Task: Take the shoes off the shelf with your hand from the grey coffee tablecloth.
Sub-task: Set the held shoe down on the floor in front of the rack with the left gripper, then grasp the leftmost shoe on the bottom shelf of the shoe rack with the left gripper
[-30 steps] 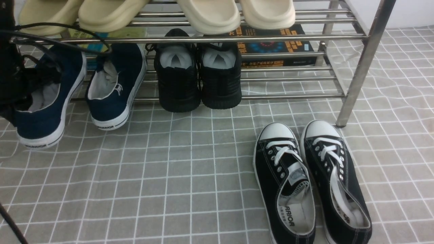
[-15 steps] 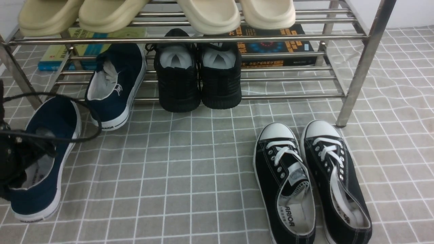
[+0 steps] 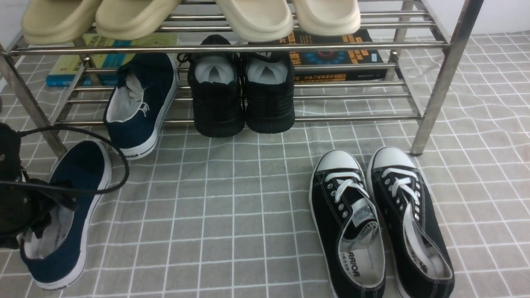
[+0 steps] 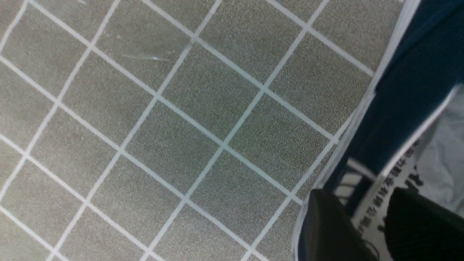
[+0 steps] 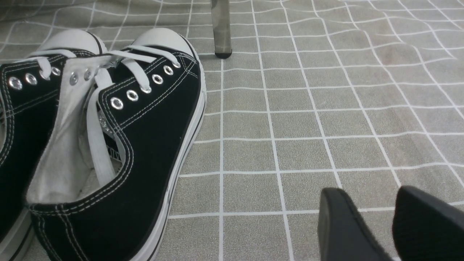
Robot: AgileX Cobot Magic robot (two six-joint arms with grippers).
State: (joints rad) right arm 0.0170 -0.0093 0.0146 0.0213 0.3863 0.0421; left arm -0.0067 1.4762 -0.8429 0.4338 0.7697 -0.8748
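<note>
One navy slip-on shoe (image 3: 70, 215) lies flat on the grey coffee tablecloth (image 3: 232, 207) at the near left, off the shelf (image 3: 439, 78). Its mate (image 3: 140, 103) still leans on the lower rails with its heel on the cloth. My left gripper (image 3: 41, 223), black with a looping cable, sits at the heel of the shoe on the cloth. In the left wrist view the left gripper (image 4: 369, 214) stands open. One finger is outside the navy shoe (image 4: 409, 87), the other inside, and the heel collar is loose between them. My right gripper (image 5: 373, 203) hovers open over bare cloth, holding nothing.
A pair of black lace-up sneakers (image 3: 381, 219) lies on the cloth at the near right, beside the shelf's front right leg. Black trainers (image 3: 242, 91) sit on the lower rails, beige slippers (image 3: 256, 16) on the upper rails, and books (image 3: 335, 58) lie behind.
My left gripper brought the navy shoe from the shelf's lower rails down and toward me onto the cloth. Its fingers have spread apart. The right arm has not moved.
</note>
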